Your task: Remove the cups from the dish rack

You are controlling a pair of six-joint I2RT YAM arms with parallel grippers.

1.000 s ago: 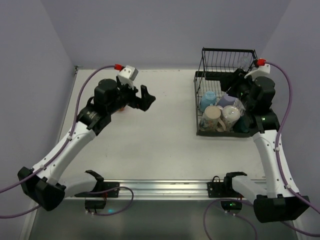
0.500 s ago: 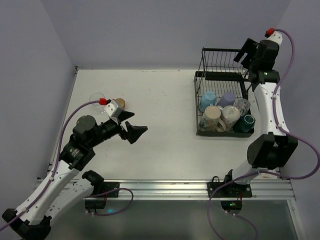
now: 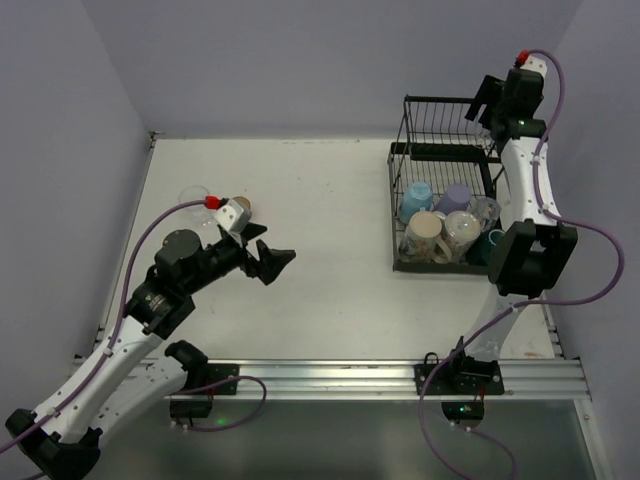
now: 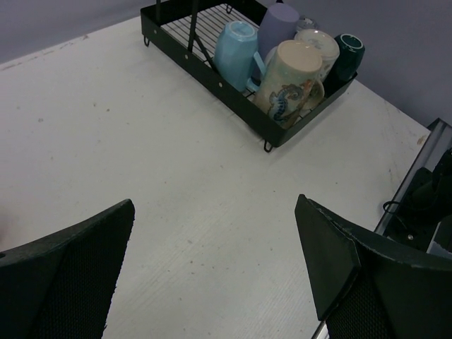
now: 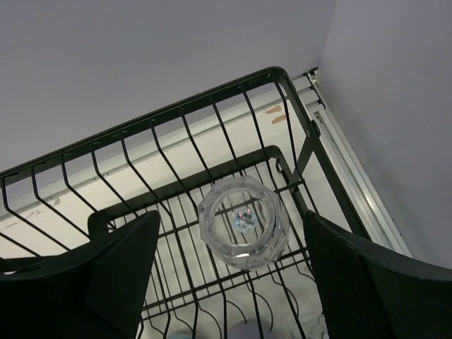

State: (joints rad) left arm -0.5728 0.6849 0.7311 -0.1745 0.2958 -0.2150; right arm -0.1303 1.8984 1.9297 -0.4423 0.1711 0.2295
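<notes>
The black wire dish rack stands at the right of the table. Its lower tray holds a light blue cup, a lavender cup, a beige mug, a whitish cup and a dark teal mug. A clear glass stands in the raised upper basket. My right gripper hangs open above that glass, not touching it. On the left, a clear glass and an orange cup sit on the table. My left gripper is open and empty over the bare table.
An aluminium rail runs along the near edge. Purple walls close in the back and both sides, and the right wall stands close behind the rack. In the left wrist view the rack lies far ahead.
My right arm moved across and down to above the upper basket, and its jaws opened. My left arm drew back toward the near edge, uncovering the glass and orange cup.
</notes>
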